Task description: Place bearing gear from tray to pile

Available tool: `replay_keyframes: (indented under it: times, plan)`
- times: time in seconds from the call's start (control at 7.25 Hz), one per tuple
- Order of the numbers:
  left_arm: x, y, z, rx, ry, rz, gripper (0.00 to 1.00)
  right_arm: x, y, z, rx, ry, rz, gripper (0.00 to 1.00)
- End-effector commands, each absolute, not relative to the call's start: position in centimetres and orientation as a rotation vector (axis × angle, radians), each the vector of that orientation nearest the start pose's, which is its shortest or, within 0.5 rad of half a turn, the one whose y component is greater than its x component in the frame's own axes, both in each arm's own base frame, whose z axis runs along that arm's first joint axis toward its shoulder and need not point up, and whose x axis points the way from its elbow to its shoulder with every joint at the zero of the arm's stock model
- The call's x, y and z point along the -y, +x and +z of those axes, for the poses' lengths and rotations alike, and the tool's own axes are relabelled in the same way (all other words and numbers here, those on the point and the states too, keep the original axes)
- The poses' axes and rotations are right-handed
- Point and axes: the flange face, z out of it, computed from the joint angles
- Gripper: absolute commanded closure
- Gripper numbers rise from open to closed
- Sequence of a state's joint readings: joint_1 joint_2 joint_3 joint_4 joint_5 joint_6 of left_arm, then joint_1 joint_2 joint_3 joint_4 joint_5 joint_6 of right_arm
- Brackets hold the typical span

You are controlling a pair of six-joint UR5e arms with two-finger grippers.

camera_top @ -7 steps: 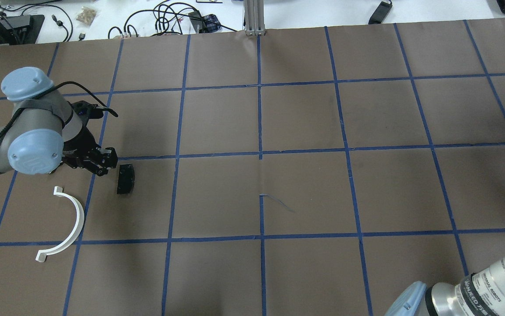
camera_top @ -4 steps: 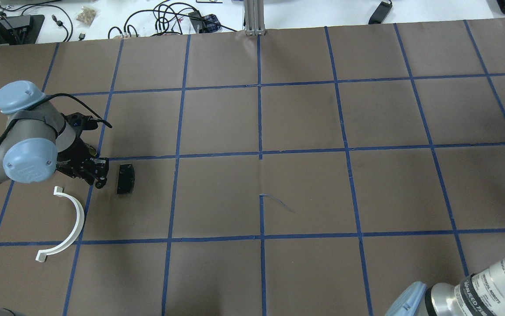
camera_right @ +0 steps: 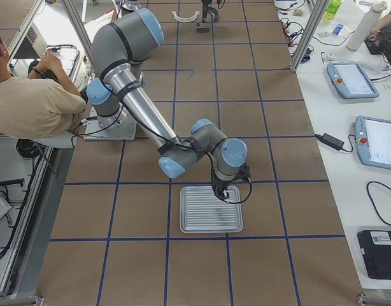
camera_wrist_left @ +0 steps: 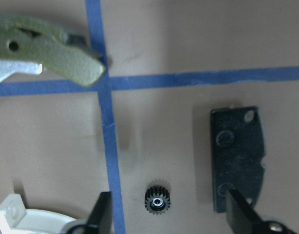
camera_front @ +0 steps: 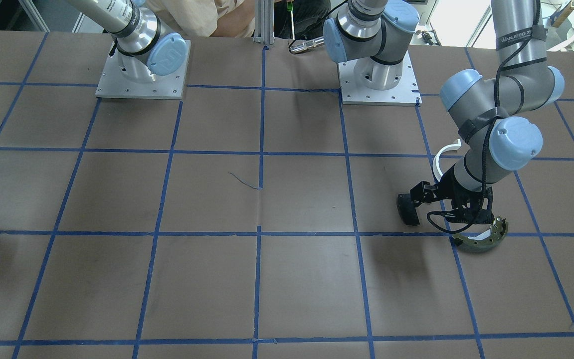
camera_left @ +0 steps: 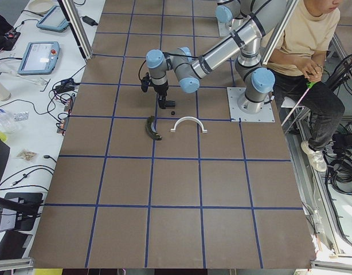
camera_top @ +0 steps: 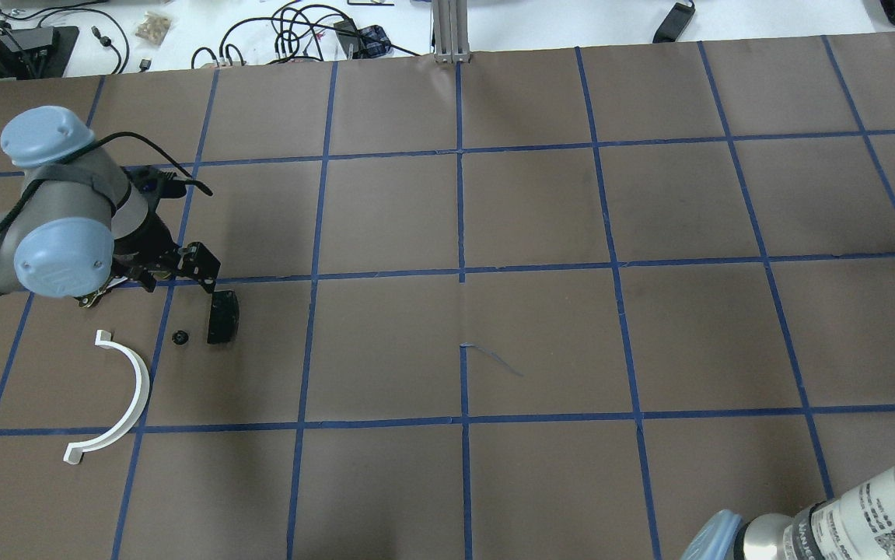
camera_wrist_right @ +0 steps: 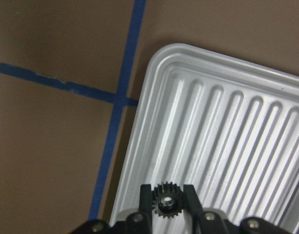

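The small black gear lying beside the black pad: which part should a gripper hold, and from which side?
Probably the toothed rim of the gear, pinched from straight above. It lies flat with its bore up, so only the rim gives opposing faces; bare table shows between it and the black pad and blue tape line.

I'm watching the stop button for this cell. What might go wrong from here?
The right gripper pinches the held gear by its teeth at the fingertips, over the tray; it may slip in transit. The left gripper hangs open above the loose gear beside the black pad; if the right arm comes there, the arms might clash.
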State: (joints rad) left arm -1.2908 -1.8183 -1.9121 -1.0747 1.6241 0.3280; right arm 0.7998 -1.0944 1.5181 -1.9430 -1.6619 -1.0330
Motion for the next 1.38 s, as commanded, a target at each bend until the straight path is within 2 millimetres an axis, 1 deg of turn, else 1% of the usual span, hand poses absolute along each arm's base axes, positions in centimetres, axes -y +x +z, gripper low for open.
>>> replay_keyframes:
  times: [0.0, 0.14, 0.28, 0.41, 0.55, 0.69, 0.83, 0.97, 1.1, 1.24]
  plan:
    - [56.4, -3.6, 32.2, -3.109, -0.009, 0.195, 0.0, 58.2, -26.4, 31.1, -3.138, -0.325, 0.183, 1.0]
    - [56.7, -6.6, 36.3, -3.136, -0.023, 0.146, 0.0, 59.1, -22.3, 32.3, -3.138, -0.271, 0.185, 1.0]
    - [56.2, -10.1, 39.5, -3.129, -0.076, 0.107, 0.0, 60.2, -17.4, 32.6, -3.132, -0.218, 0.161, 1.0]
    - [55.5, -13.3, 41.9, -3.135, -0.051, 0.072, 0.0, 60.8, -12.4, 32.3, -3.138, -0.156, 0.173, 1.0]
    - [54.4, -16.4, 43.6, -3.143, -0.065, 0.046, 0.0, 61.2, -7.5, 32.3, -3.147, -0.118, 0.176, 1.0]
    - [52.7, -18.7, 45.2, -3.175, -0.023, 0.02, 0.0, 61.4, -1.9, 31.9, -3.158, -0.024, 0.181, 1.0]
    - [51.8, -19.7, 46.3, -3.174, 0.012, -0.006, 0.0, 61.4, 4.8, 31.5, -3.173, 0.025, 0.172, 1.0]
    - [51.6, -19.9, 47.3, -3.178, 0.015, -0.04, 0.0, 60.6, 11.4, 31.1, -3.182, 0.076, 0.171, 1.0]
    - [51.1, -19.7, 48.0, -3.172, 0.02, -0.06, 0.0, 59.6, 17.0, 30.8, -3.127, 0.14, 0.173, 1.0]
    - [50.3, -19.5, 47.8, -3.143, 0.038, -0.046, 0.0, 59.1, 20.2, 30.1, -3.096, 0.184, 0.171, 1.0]
